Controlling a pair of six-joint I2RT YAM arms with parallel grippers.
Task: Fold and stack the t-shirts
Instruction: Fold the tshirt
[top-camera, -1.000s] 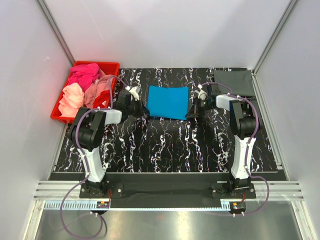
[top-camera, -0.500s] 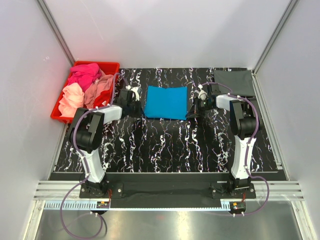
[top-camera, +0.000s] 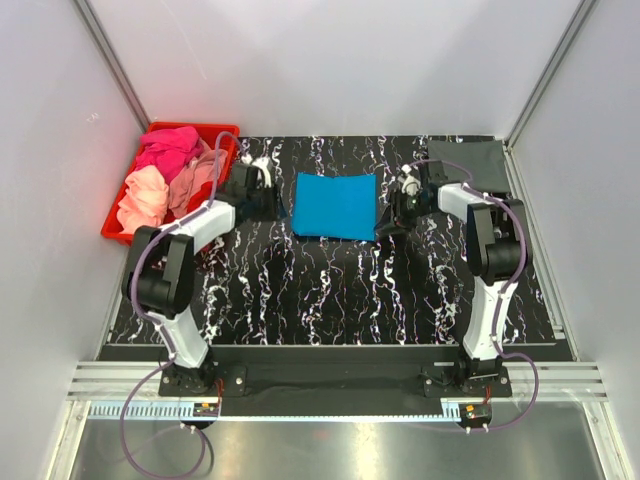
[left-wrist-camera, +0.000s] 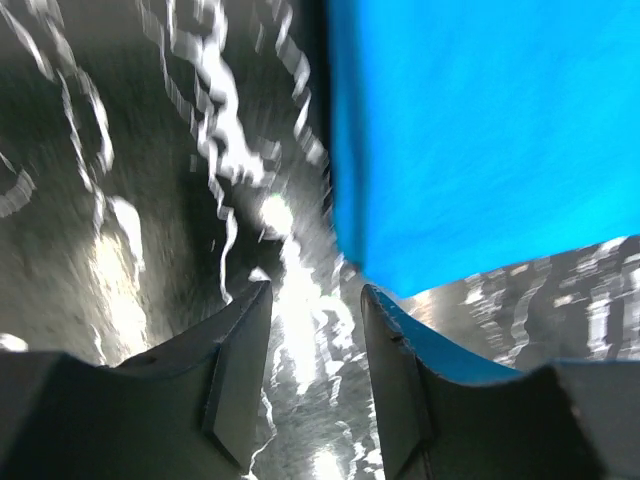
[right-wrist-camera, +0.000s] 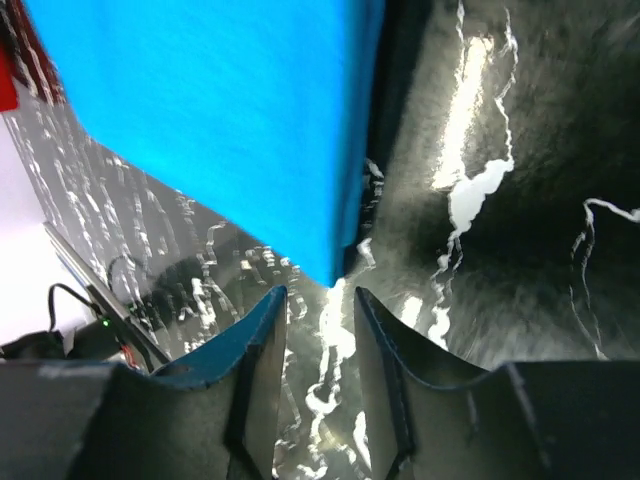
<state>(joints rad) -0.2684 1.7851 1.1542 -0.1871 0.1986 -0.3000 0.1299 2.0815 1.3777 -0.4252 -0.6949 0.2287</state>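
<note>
Pose: my left arm (top-camera: 200, 218) stretched far, low, left jaws apart and empty beside folded blue t-shirt (top-camera: 335, 205) | my right arm (top-camera: 462, 198) likewise, right jaws apart, empty | shirt flat on desk (top-camera: 330, 290) toward far edge

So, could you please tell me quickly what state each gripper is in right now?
Left gripper: open, empty, beside the blue t-shirt.
Right gripper: open, empty.
</note>
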